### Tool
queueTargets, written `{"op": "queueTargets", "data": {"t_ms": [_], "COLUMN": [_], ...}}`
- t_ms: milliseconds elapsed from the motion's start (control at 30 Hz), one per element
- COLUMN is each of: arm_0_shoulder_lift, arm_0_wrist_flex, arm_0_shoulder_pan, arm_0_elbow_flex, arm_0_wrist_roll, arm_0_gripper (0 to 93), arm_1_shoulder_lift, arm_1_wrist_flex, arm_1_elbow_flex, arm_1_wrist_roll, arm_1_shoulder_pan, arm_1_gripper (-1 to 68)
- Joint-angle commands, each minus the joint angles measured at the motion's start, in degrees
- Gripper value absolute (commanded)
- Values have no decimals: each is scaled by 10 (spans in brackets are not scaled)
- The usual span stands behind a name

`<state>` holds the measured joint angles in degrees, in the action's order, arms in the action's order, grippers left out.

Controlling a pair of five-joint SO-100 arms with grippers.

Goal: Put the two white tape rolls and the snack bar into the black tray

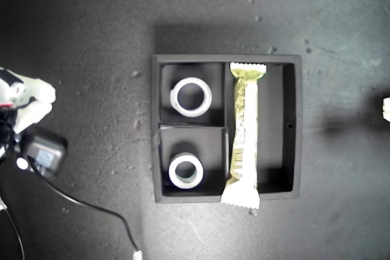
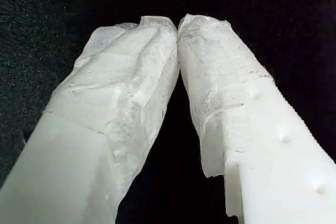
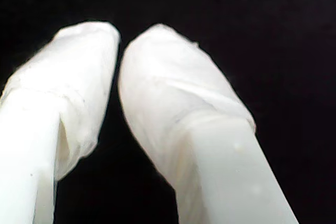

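In the exterior view the black tray (image 1: 298, 127) lies on the dark surface. One white tape roll (image 1: 174, 97) lies flat in its upper small compartment. The other tape roll (image 1: 186, 185) lies in the lower small one. The snack bar (image 1: 245, 132) runs along the long compartment, its lower crimped end resting over the tray's wall. My first gripper (image 2: 178, 22) is shut with its tips touching and nothing between them. My second gripper (image 3: 119, 40) is shut and holds nothing. Both wrist views show only dark surface.
An arm's white gripper (image 1: 30, 98) sits at the exterior view's left edge, with a small black box (image 1: 44, 150) and a black cable (image 1: 91, 206) below it. A white gripper tip (image 1: 386, 109) shows at that view's right edge. Which arm is which cannot be told.
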<state>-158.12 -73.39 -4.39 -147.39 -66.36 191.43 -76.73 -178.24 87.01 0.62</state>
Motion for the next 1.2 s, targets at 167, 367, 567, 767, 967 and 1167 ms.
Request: {"op": "queueTargets", "data": {"t_ms": [167, 367, 567, 767, 967, 1167], "arm_0_shoulder_lift": [-248, -359, -360, -359, -359, -359], "arm_0_wrist_flex": [-13, -23, -63, -66, -66, -66], "arm_0_shoulder_pan": [6, 39, 15, 24, 25, 25], "arm_0_elbow_flex": [-187, -297, -324, -324, -324, -324], "arm_0_wrist_roll": [-33, -86, -182, -138, -89, -89], "arm_0_gripper": [1, 1, 2, 2, 2, 2], "arm_1_shoulder_lift": [4, 4, 4, 4, 4, 4], "arm_1_wrist_flex": [-1, -1, -1, -1, -1, -1], "arm_1_elbow_flex": [-7, -7, -7, -7, -7, -7], "arm_1_wrist_roll": [-13, -16, -17, -17, -17, -17], "arm_1_shoulder_pan": [10, 9, 9, 9, 8, 8], "arm_1_gripper": [0, 0, 0, 0, 0, 0]}}
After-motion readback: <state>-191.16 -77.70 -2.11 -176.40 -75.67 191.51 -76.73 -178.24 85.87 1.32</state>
